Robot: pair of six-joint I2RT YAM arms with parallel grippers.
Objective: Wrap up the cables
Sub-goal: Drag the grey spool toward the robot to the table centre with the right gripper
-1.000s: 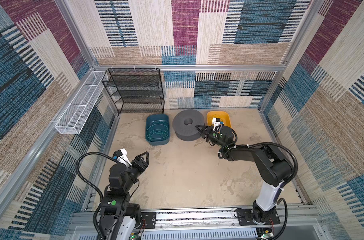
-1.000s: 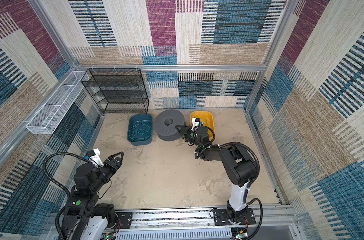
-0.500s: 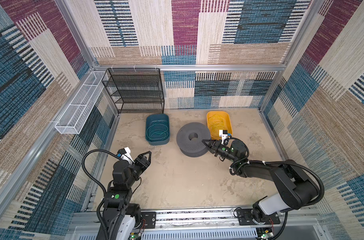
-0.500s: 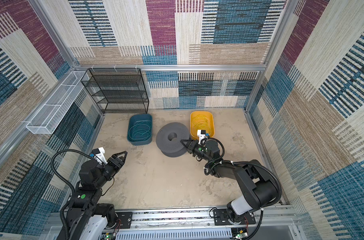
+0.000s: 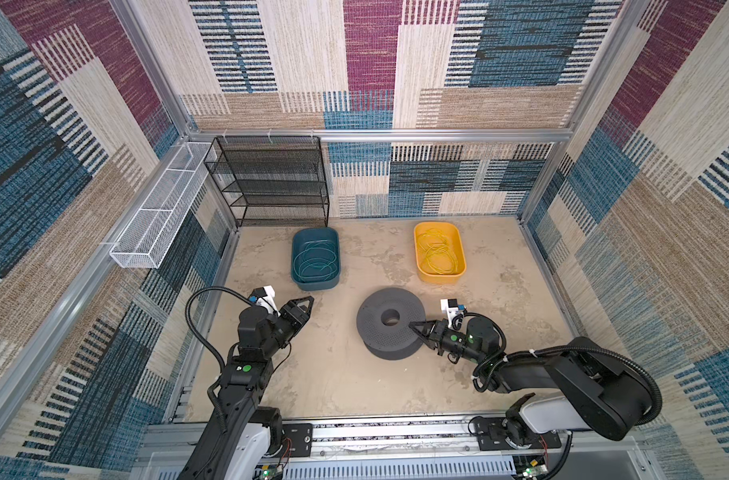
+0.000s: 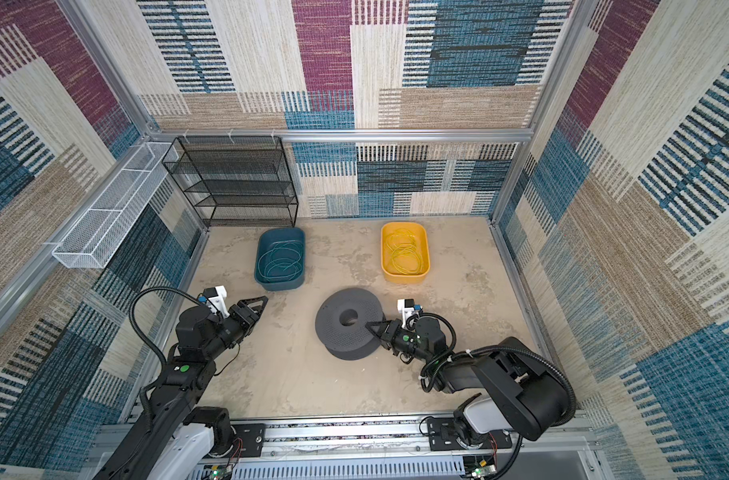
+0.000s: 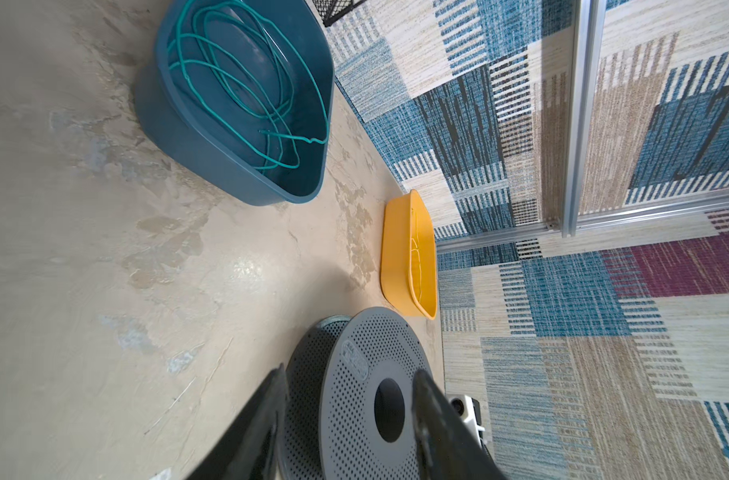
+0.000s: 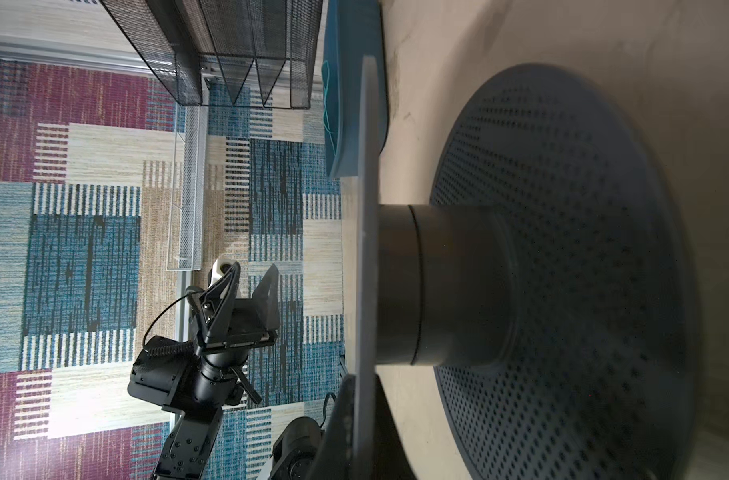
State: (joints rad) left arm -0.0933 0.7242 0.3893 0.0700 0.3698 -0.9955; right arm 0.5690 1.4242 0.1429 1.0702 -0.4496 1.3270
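Note:
The cables (image 5: 437, 252) (image 6: 402, 250) are thin yellow wires lying in loose loops inside a yellow bin (image 5: 421, 272) (image 6: 385, 270) at the back right. A grey perforated spool (image 5: 375, 332) (image 6: 333, 328) lies flat in mid-floor. My right gripper (image 5: 413, 326) (image 6: 370, 326) is shut on the rim of its upper flange (image 8: 365, 208), one finger on each face. My left gripper (image 5: 308, 302) (image 6: 262, 301) hovers open and empty to the left of the spool (image 7: 354, 399), apart from it. Its fingers (image 7: 267, 399) frame the spool from a distance.
A blue bin (image 5: 300, 280) (image 6: 263, 280) with a coiled teal cable (image 7: 230, 83) stands at the back left. Behind it is a black mesh rack (image 5: 271, 183), and a white wire basket (image 5: 155, 220) hangs on the left wall. Cell walls close in all around.
My right gripper has pulled the spool from between the two bins toward the front, uncovering the yellow bin. My left arm has reached forward and its jaws have narrowed a little.

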